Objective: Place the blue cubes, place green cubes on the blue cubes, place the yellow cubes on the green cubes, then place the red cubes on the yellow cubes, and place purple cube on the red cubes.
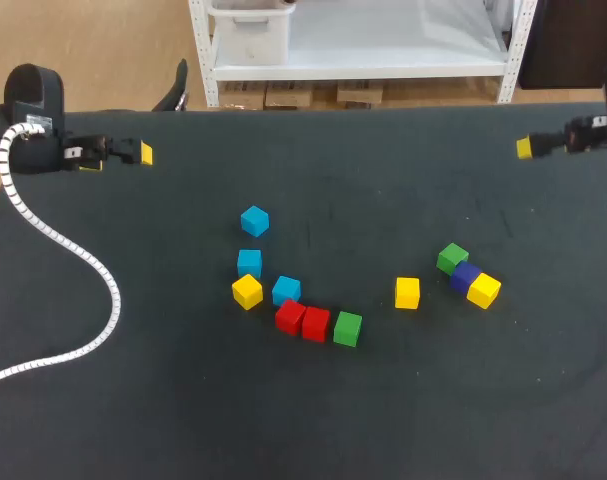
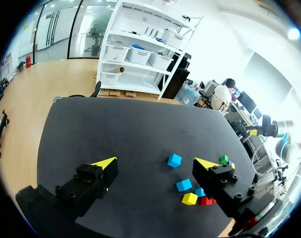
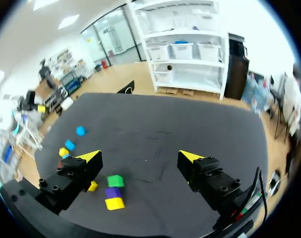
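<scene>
Stacking unstarted: blue cubes (image 1: pixel 249 262) lie loose on the desk (image 1: pixel 463 420), nothing atop another.
Our left hand (image 2: pixel 156 162) and right hand (image 3: pixel 140 156) hang spread and empty; we have every layer left.

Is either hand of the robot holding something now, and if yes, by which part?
Nothing is held. The left hand and the right hand are both open, with nothing in them; the cubes all lie on the table.

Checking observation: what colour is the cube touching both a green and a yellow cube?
Purple cube, clearest in head view.
</scene>
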`<state>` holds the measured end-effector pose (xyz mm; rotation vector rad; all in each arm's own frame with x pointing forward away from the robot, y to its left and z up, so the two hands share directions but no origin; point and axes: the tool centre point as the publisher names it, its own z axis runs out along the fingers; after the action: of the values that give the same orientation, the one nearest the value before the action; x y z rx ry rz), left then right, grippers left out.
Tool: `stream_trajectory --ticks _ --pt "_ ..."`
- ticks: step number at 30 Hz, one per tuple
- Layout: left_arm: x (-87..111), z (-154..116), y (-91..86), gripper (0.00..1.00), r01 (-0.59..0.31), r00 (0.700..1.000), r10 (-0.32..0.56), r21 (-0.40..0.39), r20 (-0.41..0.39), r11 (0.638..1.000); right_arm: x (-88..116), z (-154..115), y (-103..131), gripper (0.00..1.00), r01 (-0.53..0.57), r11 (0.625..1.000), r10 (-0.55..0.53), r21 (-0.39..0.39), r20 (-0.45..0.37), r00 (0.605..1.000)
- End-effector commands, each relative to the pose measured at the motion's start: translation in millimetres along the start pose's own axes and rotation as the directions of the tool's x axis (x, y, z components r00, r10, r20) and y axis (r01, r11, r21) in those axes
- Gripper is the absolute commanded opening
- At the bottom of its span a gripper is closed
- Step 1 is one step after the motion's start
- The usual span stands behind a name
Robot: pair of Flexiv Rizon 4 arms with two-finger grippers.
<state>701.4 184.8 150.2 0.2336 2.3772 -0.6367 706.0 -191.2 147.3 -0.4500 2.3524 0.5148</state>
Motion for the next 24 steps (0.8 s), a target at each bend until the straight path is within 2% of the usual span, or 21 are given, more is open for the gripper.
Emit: stream_trajectory --ticks 1,3,7,9,11,13,14,15,24 --pt "0.0 -0.1 -0.2 1.0 0.0 1.0 0.0 -0.001 0.0 1.0 -4.7 -2.6 -2.1 1.0 0.451 0.892 -0.445 0.016 -0.133 0.885" --pt "0.0 -0.1 -0.2 1.0 0.0 1.0 0.0 -0.001 0.0 1.0 -5.9 -4.3 -5.6 1.0 0.546 0.836 -0.548 -0.052 -0.134 0.826" --pt "0.0 -0.1 -0.2 1.0 0.0 1.0 0.0 -0.001 0.0 1.0 -8.7 -10.6 -15.3 1.0 0.685 0.691 -0.715 -0.231 -0.075 0.695" --pt "0.0 -0.1 -0.2 1.0 0.0 1.0 0.0 -0.001 0.0 1.0 -10.1 -11.7 -22.0 1.0 0.716 0.637 -0.757 -0.286 -0.057 0.651" --pt "0.0 -0.1 -0.2 1.0 0.0 1.0 0.0 -0.001 0.0 1.0 -11.5 -14.9 -27.0 1.0 0.742 0.574 -0.791 -0.346 0.001 0.612" --pt "0.0 -0.1 -0.2 1.0 0.0 1.0 0.0 -0.001 0.0 1.0 -14.3 -16.7 -33.1 1.0 0.737 0.557 -0.789 -0.383 0.032 0.613" --pt "0.0 -0.1 -0.2 1.0 0.0 1.0 0.0 -0.001 0.0 1.0 -15.7 -17.9 -35.7 1.0 0.727 0.565 -0.777 -0.391 0.043 0.627" --pt "0.0 -0.1 -0.2 1.0 0.0 1.0 0.0 -0.001 0.0 1.0 -17.4 -17.4 -40.2 1.0 0.703 0.61 -0.752 -0.365 0.011 0.659" --pt "0.0 -0.1 -0.2 1.0 0.0 1.0 0.0 -0.001 0.0 1.0 -17.4 -17.4 -40.2 1.0 0.703 0.61 -0.752 -0.365 0.011 0.659"
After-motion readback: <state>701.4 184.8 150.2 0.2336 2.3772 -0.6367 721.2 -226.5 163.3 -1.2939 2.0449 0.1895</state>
